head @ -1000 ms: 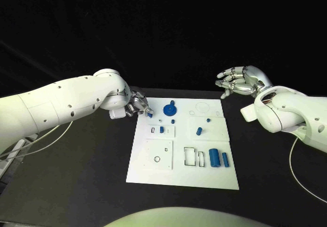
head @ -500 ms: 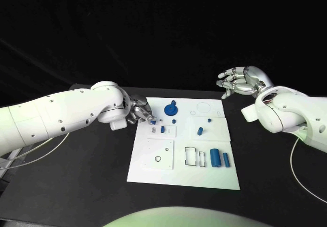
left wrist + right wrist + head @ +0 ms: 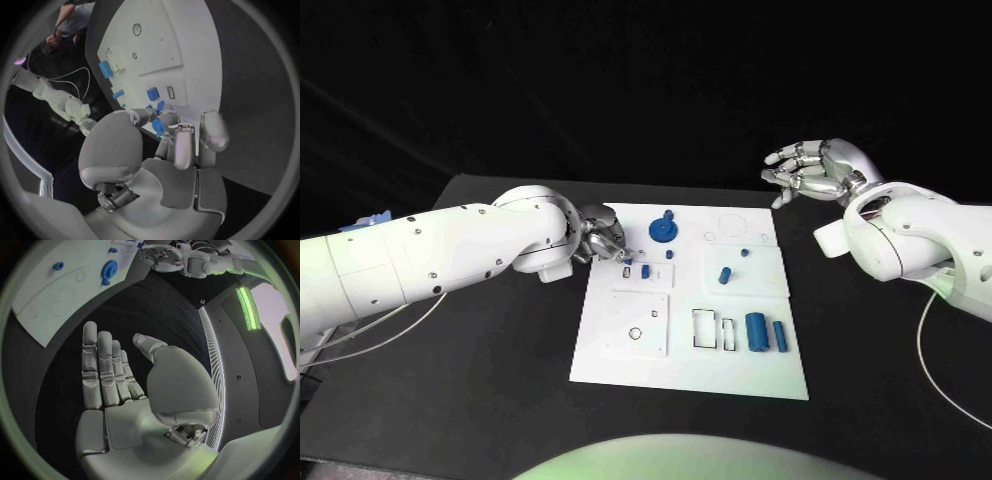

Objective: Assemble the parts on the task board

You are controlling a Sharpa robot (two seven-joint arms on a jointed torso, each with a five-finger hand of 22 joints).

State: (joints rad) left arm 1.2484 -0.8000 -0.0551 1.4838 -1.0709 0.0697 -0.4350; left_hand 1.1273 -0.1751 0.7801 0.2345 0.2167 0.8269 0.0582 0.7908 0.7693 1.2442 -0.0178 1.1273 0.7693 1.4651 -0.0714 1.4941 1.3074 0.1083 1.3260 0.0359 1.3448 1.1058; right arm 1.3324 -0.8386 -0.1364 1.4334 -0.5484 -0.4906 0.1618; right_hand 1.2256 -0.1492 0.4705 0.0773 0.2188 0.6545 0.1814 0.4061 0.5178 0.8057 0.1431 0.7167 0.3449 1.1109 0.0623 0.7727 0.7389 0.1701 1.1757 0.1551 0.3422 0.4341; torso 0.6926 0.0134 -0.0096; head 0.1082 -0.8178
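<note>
Two hands | left hand [image 3: 599, 238] at task board [image 3: 625, 350] left edge, apparently pinching small blue part [image 3: 157, 128] | right hand [image 3: 815, 171] upper right, fingers spread, empty

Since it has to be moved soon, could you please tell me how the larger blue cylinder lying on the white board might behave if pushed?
The blue cylinder lies on its side on the flat board, so it would probably roll. It looks like smooth, rigid plastic, likely light and somewhat slippery.

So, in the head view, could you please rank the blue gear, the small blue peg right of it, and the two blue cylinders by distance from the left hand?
1. Blue gear, far edge, beside the left hand.
2. Small blue peg, farther right.
3. Blue cylinders, near right.
</note>
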